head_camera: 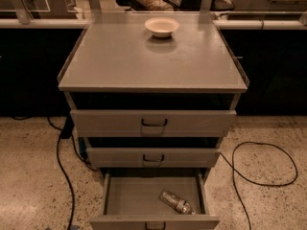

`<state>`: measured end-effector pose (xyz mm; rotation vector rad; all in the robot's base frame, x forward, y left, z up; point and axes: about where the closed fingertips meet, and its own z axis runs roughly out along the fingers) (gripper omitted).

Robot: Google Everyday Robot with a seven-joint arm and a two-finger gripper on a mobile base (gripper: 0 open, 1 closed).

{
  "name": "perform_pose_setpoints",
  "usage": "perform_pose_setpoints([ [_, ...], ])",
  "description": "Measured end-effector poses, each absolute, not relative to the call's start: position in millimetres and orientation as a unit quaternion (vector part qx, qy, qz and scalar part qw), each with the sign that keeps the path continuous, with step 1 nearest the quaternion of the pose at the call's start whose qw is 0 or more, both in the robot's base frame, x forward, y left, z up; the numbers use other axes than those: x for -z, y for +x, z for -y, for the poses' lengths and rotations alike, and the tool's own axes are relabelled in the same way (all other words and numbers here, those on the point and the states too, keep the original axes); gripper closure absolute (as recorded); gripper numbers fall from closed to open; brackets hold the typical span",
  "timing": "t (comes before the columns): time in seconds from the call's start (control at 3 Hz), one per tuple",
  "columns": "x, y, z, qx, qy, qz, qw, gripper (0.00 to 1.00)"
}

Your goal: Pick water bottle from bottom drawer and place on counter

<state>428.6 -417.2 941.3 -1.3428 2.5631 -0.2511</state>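
Observation:
The water bottle (176, 202) is a small clear crinkled bottle lying on its side, slanted, in the front right part of the bottom drawer (124, 195). That drawer is pulled open, with a small dark handle on its front edge. The counter (144, 61) is the broad grey metal top of the cabinet. The gripper is not in view in the camera view.
A white bowl (161, 26) stands near the back of the counter. Two wider grey drawers (153, 123) sit above the open one, pulled out slightly. Black cables lie on the speckled floor at left (62, 162) and right (249, 162). Dark cabinets flank the unit.

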Motion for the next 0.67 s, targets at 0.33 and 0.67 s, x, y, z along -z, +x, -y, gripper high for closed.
perform_pose_setpoints([
  [0.33, -896.6, 411.5, 413.8, 0.064, -0.453, -0.883, 0.103, 0.0],
  [0.67, -850.6, 407.9, 418.0, 0.056, -0.443, -0.89, 0.092, 0.0],
])
